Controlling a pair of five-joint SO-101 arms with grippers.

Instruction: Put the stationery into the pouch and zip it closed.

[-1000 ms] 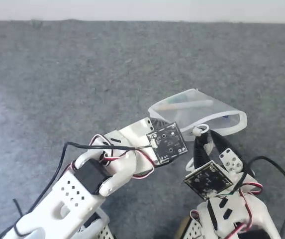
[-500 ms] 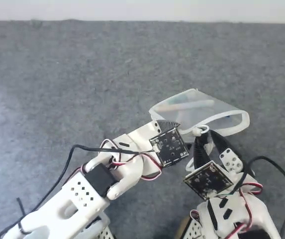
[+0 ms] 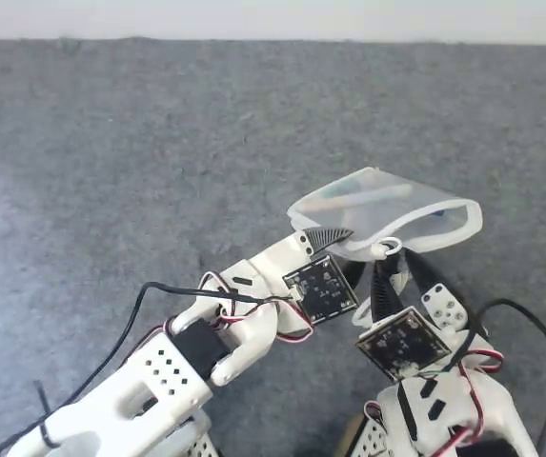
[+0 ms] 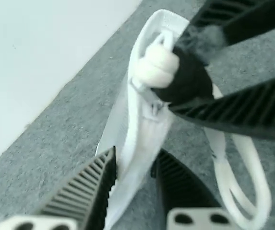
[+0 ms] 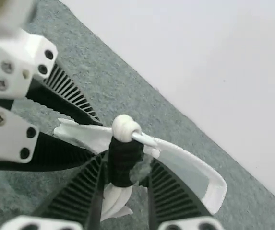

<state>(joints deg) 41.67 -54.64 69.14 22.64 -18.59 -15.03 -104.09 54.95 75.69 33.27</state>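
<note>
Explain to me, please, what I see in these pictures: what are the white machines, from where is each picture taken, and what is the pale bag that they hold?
These are two small robot arms side by side, each ending in a two-fingered gripper. The high view comes from a fixed camera that looks down over a grey table. The other two pictures come from small cameras on the arms' wrists, so each shows its own dark fingers up close. The thing they hold is a translucent white pouch with a pen-like stick showing through it. The left gripper is closing on the pouch's edge. The right gripper is shut on the zipper pull, a white bead on a dark tab.
</note>
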